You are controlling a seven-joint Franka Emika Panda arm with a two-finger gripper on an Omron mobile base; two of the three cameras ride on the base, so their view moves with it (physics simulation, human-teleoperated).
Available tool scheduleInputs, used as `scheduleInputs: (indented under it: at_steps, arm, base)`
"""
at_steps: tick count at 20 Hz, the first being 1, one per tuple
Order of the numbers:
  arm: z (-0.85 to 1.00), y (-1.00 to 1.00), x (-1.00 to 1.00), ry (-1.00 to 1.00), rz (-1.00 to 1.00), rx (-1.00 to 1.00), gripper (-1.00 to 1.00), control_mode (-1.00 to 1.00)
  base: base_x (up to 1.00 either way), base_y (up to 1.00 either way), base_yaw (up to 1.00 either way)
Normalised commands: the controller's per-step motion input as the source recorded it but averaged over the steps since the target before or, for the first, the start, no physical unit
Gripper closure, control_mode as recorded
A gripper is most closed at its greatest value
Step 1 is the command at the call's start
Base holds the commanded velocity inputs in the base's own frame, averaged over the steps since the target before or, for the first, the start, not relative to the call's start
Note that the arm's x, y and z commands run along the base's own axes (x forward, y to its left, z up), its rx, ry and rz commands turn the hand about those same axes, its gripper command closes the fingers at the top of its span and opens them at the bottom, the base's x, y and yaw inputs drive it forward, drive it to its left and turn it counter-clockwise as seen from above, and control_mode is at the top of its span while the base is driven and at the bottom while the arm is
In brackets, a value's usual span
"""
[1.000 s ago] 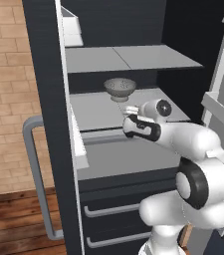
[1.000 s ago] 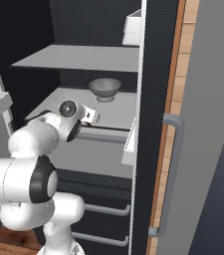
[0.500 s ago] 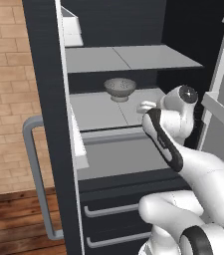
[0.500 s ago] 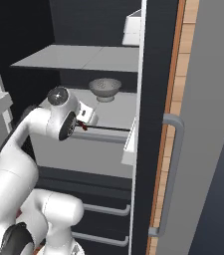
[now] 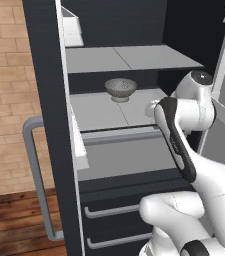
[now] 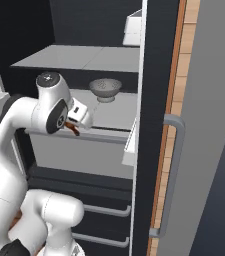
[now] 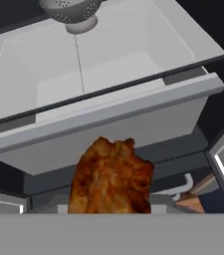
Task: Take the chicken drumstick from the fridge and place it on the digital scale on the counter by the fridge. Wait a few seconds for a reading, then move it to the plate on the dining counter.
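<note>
Since the small, glossy reddish-brown chicken drumstick (image 7: 112, 177) is pinched only by its near end, the likeliest trouble is a slip: a quick swing of the white arm toward the scale could twist the meat loose and drop it to the floor. I would also worry about it clipping the grey front lip of the shelf (image 7: 103, 113) just beyond it, since it hangs close in front of that edge, clear of the shelf top. The whitish fingers (image 6: 74, 129) are closed on the sides of the drumstick, which sticks out past their tips; in the right base view it shows as a brown sliver under the hand. Farther in, the grey perforated colander bowl (image 5: 120, 89) stands on the light grey shelf, well apart from the meat and no obstacle. All of this sits inside the tall dark charcoal fridge (image 5: 43, 105), whose open door with its long grey bar handle (image 5: 34, 177) stands to the left.
</note>
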Motion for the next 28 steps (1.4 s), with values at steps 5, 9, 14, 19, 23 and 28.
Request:
scheduleInputs:
  at_steps: [5,9,14,19,23,28]
  arm:
    - [-0.26,0.0,-0.2,0.05,0.0,0.0,1.0,1.0]
    - [0.0,0.0,0.0,0.0,0.0,0.0,1.0,1.0]
    - [0.0,0.0,0.0,0.0,0.0,0.0,1.0,1.0]
    - [0.0,0.0,0.0,0.0,0.0,0.0,1.0,1.0]
    - [0.0,0.0,0.0,0.0,0.0,0.0,1.0,1.0]
    - [0.0,0.0,0.0,0.0,0.0,0.0,1.0,1.0]
  base:
    - [-0.08,0.0,0.0]
    - [-0.93,0.06,0.0]
    - [-1.0,0.16,0.04]
    - [-0.54,0.0,0.78]
    - [-0.58,0.04,0.98]
    - [-0.61,0.24,0.93]
